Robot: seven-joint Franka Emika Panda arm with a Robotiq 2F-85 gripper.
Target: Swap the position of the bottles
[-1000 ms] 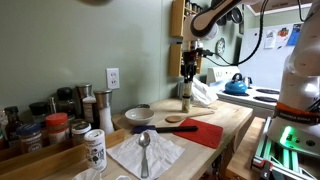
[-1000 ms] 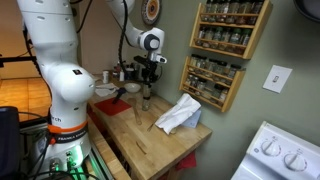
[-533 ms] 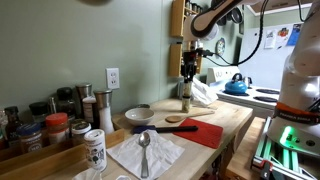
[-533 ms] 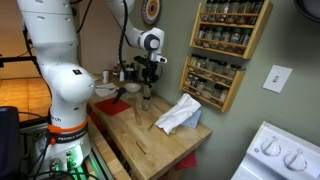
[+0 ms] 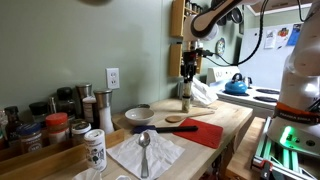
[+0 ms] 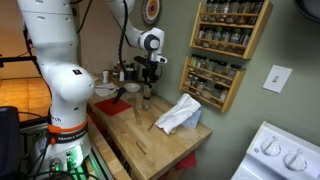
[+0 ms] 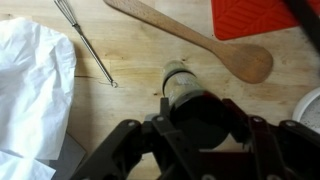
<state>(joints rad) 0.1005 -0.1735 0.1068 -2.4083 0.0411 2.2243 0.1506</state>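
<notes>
A slim bottle (image 5: 186,98) with a dark top is upright at the wooden counter (image 5: 235,120), right of the white bowl (image 5: 138,115). It also shows in an exterior view (image 6: 146,98) and in the wrist view (image 7: 180,78). My gripper (image 5: 187,74) (image 6: 148,74) stays still, closed on it. In the wrist view my fingers (image 7: 205,118) sit against both sides of the bottle's dark top. Another slim container with a dark top (image 5: 104,110) stands left of the bowl by the wall; I cannot tell if it is the other bottle.
A wooden spoon (image 7: 200,40), a red mat (image 7: 255,18) and a whisk (image 7: 90,40) lie close to the held bottle. A crumpled white cloth (image 6: 178,115) lies beside it. Spice jars (image 5: 55,128), a white shaker (image 5: 95,150) and a napkin with a spoon (image 5: 145,152) are further along. A spice rack (image 6: 225,45) hangs on the wall.
</notes>
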